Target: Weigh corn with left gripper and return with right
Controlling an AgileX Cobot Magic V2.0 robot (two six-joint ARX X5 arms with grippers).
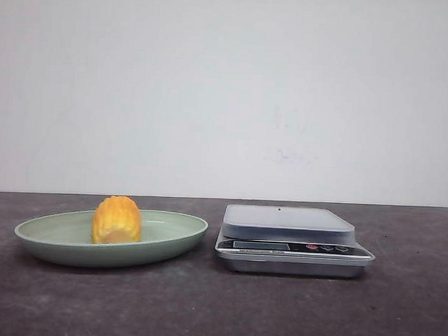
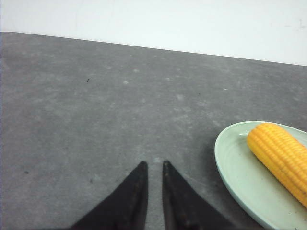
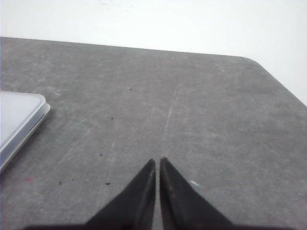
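Nothing of the task looks done: ribbed yellow-orange corn [image 1: 117, 219] lies in the pale green oval plate [image 1: 178, 235], silver digital scale [image 1: 288, 224] bare, left gripper [image 2: 153, 167] and right gripper [image 3: 158, 164] both closed, holding nothing.

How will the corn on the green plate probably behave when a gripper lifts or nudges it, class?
The corn looks stiff, so it probably won't bend. Its rounded sides suggest it may roll on the plate. The ribbed kernel rows should give some grip.

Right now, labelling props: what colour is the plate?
Pale green plate, clearest in the front view.
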